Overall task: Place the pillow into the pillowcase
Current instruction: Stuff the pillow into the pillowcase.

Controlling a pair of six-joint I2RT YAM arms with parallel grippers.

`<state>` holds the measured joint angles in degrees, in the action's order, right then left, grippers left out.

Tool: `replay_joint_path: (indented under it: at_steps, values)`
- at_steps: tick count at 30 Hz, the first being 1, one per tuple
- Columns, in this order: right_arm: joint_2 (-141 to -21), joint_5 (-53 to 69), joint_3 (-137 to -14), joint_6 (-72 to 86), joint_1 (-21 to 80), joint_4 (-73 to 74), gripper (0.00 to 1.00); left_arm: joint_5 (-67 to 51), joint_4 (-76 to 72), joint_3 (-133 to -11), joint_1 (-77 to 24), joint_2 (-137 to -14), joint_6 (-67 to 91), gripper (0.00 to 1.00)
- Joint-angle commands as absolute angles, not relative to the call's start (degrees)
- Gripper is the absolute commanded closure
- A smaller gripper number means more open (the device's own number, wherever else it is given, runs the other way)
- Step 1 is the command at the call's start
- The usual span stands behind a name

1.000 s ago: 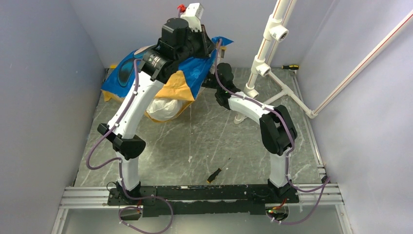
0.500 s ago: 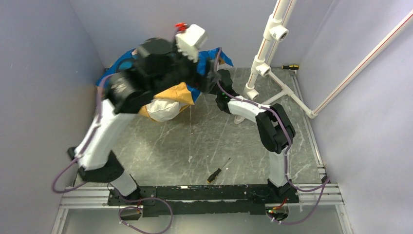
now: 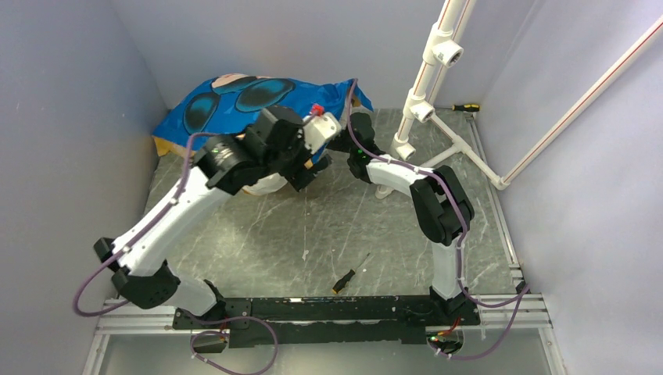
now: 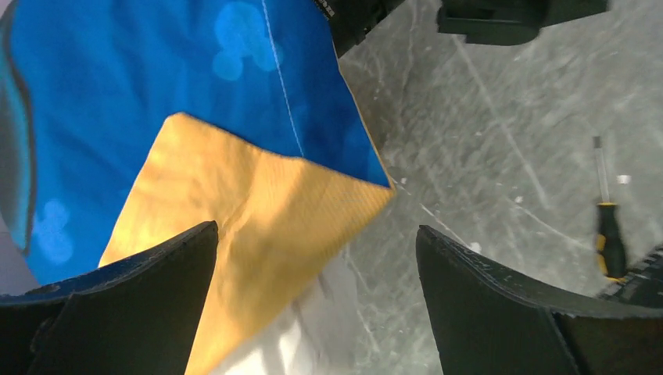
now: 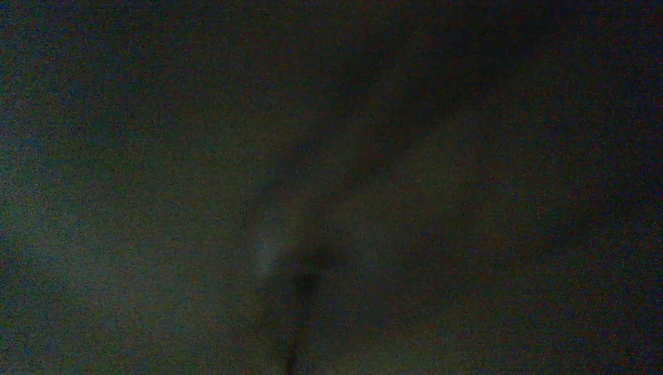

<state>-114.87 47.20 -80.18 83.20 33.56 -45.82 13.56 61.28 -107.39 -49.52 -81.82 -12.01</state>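
A black-and-yellow screwdriver lay on the grey marbled table just beyond the arms' mounting rail. The left arm reached across the table toward its back middle. The left gripper stood wide open and held nothing, hanging over the mouth of the pillowcase. There an orange-yellow flap lay folded back over the blue fabric. Just below the flap, a white end of the pillow showed outside the case. The rest of the pillow filled the bulging blue case, which was heaped against the back wall. The right arm stretched to the case's right edge. The right gripper was hidden in the fabric and its wrist camera saw only darkness. Its jaws were closed, though what they pinched could not be told. A white pipe frame rose at the far right, with a second screwdriver near it at the table's back edge.
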Motion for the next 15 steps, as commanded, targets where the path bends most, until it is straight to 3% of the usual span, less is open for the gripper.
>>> replay_joint_path:
  at_steps: [1,4,6,9,11,12,15]
  values:
    - [-113.6,46.3,-79.7,87.3,33.9,-47.8,1.0,18.8,53.3,-105.0,-49.7,-81.0,-18.3,0.01]
    - [-113.5,46.7,-79.8,87.2,33.9,-47.4,1.0,19.5,50.5,-103.1,-49.6,-82.4,-20.6,0.01]
    - [-113.7,46.9,-80.2,87.1,33.8,-47.2,1.0,21.3,50.1,-103.4,-49.5,-83.7,-21.5,0.1]
    - [-113.9,47.0,-80.3,87.3,33.8,-47.3,1.0,26.5,50.9,-106.2,-49.6,-85.7,-22.0,0.44]
    - [-113.9,46.9,-79.9,87.7,33.8,-48.1,1.0,29.5,50.2,-107.2,-49.5,-85.8,-22.1,0.89]
    - [-114.0,46.9,-79.7,88.0,33.7,-48.5,1.0,30.8,49.9,-107.5,-49.5,-85.4,-22.1,1.0]
    - [-113.9,46.7,-79.1,88.9,33.2,-50.1,1.0,31.8,49.5,-109.5,-49.5,-83.4,-20.6,1.0]
